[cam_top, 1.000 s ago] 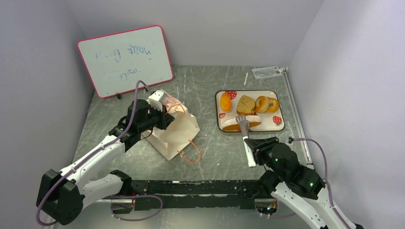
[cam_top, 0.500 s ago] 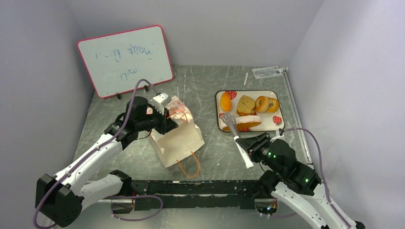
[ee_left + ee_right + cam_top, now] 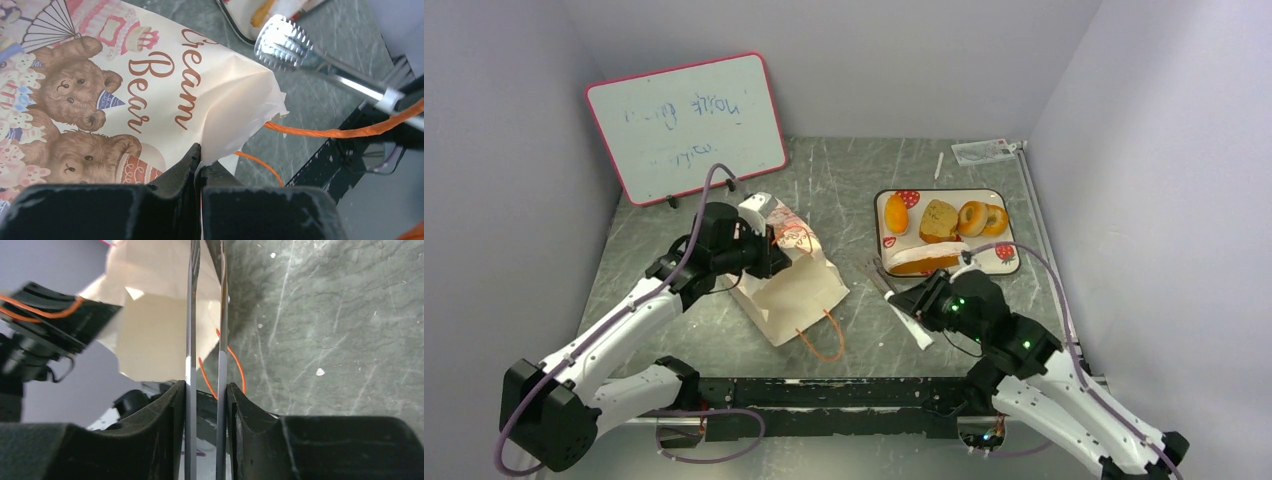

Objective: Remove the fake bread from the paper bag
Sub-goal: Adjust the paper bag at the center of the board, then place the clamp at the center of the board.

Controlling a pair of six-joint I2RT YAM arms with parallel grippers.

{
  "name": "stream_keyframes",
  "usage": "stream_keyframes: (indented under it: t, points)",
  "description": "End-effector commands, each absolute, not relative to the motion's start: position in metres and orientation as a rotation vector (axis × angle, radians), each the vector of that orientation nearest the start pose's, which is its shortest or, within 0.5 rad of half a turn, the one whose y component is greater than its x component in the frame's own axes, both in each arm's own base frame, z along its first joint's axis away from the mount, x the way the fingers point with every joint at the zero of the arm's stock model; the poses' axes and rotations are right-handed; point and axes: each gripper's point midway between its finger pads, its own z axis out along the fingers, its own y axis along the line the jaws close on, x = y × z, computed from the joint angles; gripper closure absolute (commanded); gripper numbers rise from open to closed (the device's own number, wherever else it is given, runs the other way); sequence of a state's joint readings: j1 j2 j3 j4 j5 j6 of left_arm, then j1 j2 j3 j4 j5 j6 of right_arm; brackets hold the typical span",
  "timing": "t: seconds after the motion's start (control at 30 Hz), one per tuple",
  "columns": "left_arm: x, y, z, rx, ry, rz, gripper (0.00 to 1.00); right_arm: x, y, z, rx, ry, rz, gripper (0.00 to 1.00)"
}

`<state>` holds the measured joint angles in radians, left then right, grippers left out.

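The paper bag (image 3: 794,285) lies on the table with its bear print up (image 3: 100,95). My left gripper (image 3: 767,250) is shut on the bag's edge (image 3: 200,160), the paper pinched between the jaws. My right gripper (image 3: 921,300) is shut on metal tongs (image 3: 886,285), whose empty tips point at the bag's mouth (image 3: 192,315). The fake bread lies on the strawberry tray (image 3: 881,200): oval roll (image 3: 896,213), loaf chunk (image 3: 939,220), two bagels (image 3: 982,218), baguette (image 3: 929,258). The inside of the bag is hidden.
The pink-framed whiteboard (image 3: 686,125) leans at the back left. A plastic packet (image 3: 984,150) and a small white stick (image 3: 938,165) lie at the back right. The bag's orange cord handle (image 3: 824,335) trails toward the black rail (image 3: 824,392).
My right gripper swung the tongs left, from the baguette on the tray toward the bag's mouth. The baguette stayed on the tray. My left gripper shifted the bag slightly.
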<state>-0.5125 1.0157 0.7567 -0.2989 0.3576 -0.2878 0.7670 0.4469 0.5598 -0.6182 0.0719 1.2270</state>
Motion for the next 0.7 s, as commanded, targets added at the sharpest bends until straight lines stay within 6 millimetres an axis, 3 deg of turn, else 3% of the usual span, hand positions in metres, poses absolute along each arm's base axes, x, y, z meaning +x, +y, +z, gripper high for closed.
stream_keyframes:
  t: [0.0,0.3,0.4,0.57,0.67]
  points:
    - [0.264,-0.215,0.206,0.186,2.134,-0.823,0.93,0.157,0.198,0.205,0.360,2.184,1.103,0.68]
    - [0.299,-0.208,0.303,-0.113,1.990,-0.824,0.93,0.179,0.202,0.208,0.200,2.201,0.932,0.70]
    - [0.304,-0.203,0.324,-0.178,1.964,-0.815,0.93,0.189,0.203,0.204,0.181,2.195,0.885,0.71]
    - [0.303,-0.196,0.338,-0.272,1.918,-0.836,0.93,0.204,0.211,0.196,0.137,2.185,0.833,0.72]
    - [0.301,-0.197,0.330,-0.329,1.894,-0.889,0.93,0.218,0.212,0.184,0.125,2.174,0.761,0.73]
